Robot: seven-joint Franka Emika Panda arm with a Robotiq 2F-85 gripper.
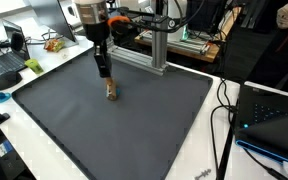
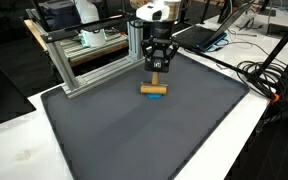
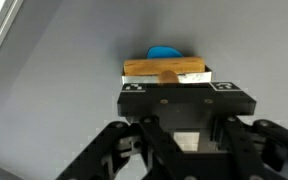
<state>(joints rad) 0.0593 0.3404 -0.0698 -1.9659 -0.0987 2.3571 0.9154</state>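
Hand (image 2: 157,72) clamped on wooden tool (image 2: 153,89), blue piece (image 3: 165,53) half hidden behind it

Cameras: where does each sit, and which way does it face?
Exterior view: raised off a mat corner, looking across the grey mat; arm and gripper show.
Exterior view: raised on the far side, facing the aluminium frame; gripper above.
Wrist view: looks down past the jaws.
Shared: the wooden tool with its blue piece.

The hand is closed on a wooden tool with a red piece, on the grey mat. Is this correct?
Not quite: the piece is blue, not red, as the wrist view shows. The hand is closed on the wooden tool, on the grey mat.
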